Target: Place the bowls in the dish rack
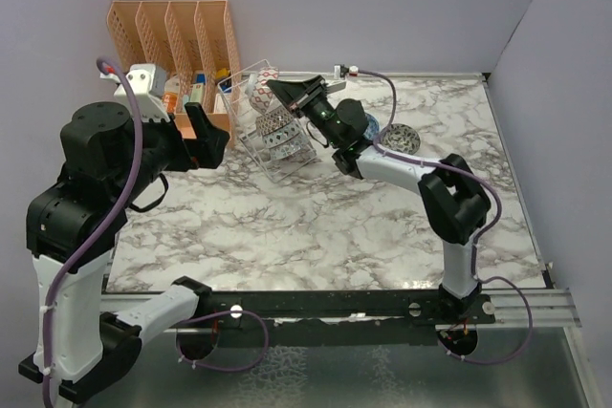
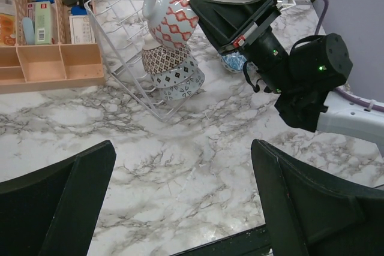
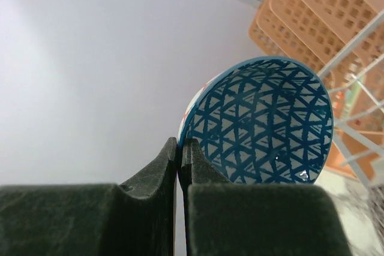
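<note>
Pinching the rim of a lattice-patterned bowl [image 3: 264,124] between almost closed fingers, the right gripper [image 3: 180,145] holds it on edge at the top of the dish rack [image 2: 129,46]. The bowl shows blue triangles inside and red diamonds outside. The wire rack leans tilted on the marble table [image 1: 316,226], just beside the orange organizer [image 1: 177,35], with three other bowls [image 2: 176,76] stacked on their sides in its lower part. A blue bowl [image 2: 233,62] and a grey bowl [image 1: 402,138] sit on the table right of the rack. The left gripper [image 2: 181,148] hovers above the table near the rack, jaws spread wide, holding nothing.
</note>
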Motion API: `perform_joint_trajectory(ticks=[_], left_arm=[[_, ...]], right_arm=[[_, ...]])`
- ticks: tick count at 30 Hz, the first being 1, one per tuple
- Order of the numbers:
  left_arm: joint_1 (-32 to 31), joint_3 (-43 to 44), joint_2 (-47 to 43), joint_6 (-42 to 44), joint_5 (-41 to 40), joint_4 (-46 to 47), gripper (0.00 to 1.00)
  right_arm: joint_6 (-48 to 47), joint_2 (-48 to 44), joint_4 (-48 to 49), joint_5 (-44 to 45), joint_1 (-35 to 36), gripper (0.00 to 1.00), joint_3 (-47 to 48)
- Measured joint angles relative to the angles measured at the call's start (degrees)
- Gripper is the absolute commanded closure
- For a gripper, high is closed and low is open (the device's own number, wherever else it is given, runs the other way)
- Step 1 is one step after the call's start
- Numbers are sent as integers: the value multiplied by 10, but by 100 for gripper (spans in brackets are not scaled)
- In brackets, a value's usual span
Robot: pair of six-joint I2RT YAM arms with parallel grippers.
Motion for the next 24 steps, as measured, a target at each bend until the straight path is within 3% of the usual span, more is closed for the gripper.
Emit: perform_joint_trajectory(ticks=[6,24], left_arm=[[0,6,-9,0,-11,-12,1],[0,-14,-9,14,-19,-22,1]], right_arm=[[56,79,87,46,14,99,44],[153,163,102,122,25,99,51]])
